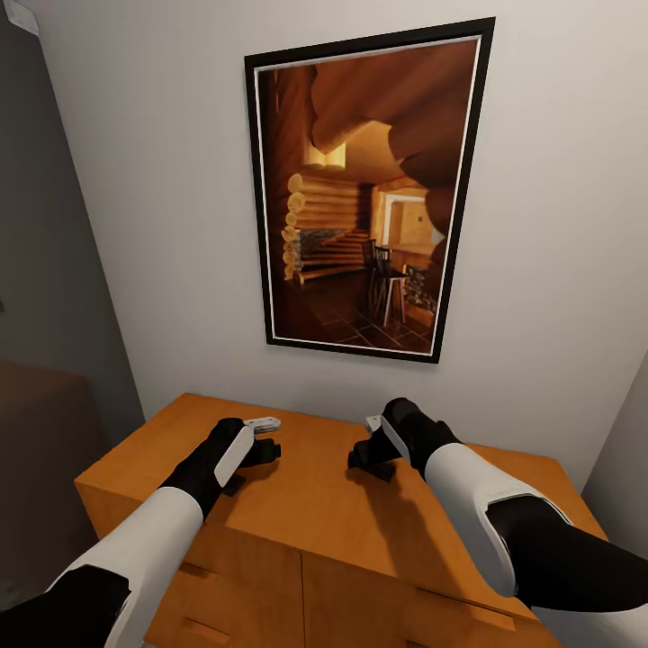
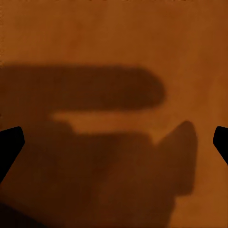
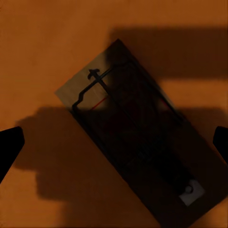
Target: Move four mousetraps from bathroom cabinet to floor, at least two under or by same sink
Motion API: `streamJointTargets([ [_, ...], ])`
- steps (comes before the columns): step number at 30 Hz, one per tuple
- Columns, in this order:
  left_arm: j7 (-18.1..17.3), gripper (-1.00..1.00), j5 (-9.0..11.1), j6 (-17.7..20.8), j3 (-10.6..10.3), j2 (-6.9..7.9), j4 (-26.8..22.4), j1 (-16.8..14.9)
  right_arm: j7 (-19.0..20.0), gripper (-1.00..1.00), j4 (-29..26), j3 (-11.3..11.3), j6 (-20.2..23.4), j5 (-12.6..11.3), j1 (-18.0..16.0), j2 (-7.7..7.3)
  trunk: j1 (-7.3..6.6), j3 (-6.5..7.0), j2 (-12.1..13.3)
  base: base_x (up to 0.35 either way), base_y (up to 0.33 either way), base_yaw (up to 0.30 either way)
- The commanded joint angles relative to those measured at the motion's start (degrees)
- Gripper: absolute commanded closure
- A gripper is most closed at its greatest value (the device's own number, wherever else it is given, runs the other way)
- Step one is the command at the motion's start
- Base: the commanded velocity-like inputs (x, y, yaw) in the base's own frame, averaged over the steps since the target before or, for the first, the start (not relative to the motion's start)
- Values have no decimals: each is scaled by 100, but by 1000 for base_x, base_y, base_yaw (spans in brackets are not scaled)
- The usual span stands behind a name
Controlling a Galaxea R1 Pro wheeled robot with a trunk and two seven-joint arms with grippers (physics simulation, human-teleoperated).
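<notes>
The orange-brown cabinet stands against the wall, and both my grippers hover just over its flat top. In the right wrist view one mousetrap lies flat on the cabinet top. It is a tan board with black wire and a thin red mark, mostly in the arm's shadow. My right gripper is open above it, with one black fingertip at each side of the view. My left gripper is open over bare wood. In the head view the left gripper and right gripper face each other.
A large black-framed picture of a log interior hangs on the white wall behind the cabinet. Drawer fronts show below the top's front edge. A dark grey wall runs along the left, and another wall corner closes in at the right.
</notes>
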Motion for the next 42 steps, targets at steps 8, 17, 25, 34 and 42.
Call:
streamJointTargets([
  [8,54,-100,64,12,-22,5,-4,-4,47,-100,-5,23,15,61,-4,5,1,-8,-5,0,0,0],
  [17,57,-100,69,12,-22,5,-2,-3,46,-100,7,31,6,63,-4,-20,1,-8,-5,0,0,0],
  [25,56,-100,63,12,-22,5,-4,-3,46,-100,9,32,4,72,-4,-55,1,-8,-5,0,0,0],
  [34,55,-100,61,6,-22,5,-8,-5,45,-100,7,32,-1,91,-4,-96,1,-8,-5,0,0,0],
  [42,57,-100,55,3,-22,5,-8,-5,42,-100,8,32,-21,88,-4,-112,1,-8,-5,0,0,0],
])
